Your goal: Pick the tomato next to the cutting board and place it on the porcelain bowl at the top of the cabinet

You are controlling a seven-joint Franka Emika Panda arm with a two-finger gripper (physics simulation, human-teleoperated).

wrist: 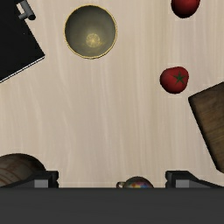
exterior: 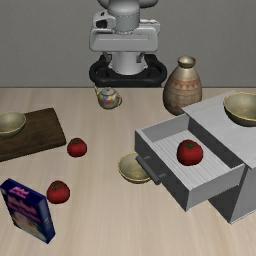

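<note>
A red tomato (exterior: 77,147) (wrist: 175,79) lies on the table just off the corner of the dark wooden cutting board (exterior: 35,133) (wrist: 210,122). On top of the grey cabinet (exterior: 220,125) at the exterior view's right stands the porcelain bowl (exterior: 241,108). My gripper (wrist: 114,180) is open, high above the table near the robot's base, with nothing between its fingers. A small teapot (exterior: 108,97) (wrist: 136,185) sits right below it. The arm (exterior: 122,40) is folded up at the back.
The cabinet's drawer (exterior: 195,170) is pulled open, with a tomato (exterior: 190,152) inside. A small bowl (exterior: 133,167) (wrist: 90,31) lies beside the drawer. Another tomato (exterior: 58,190) (wrist: 185,6) rests near a carton (exterior: 28,208). A brown jar (exterior: 184,85) (wrist: 17,168) stands behind the cabinet; a bowl (exterior: 10,123) sits on the board.
</note>
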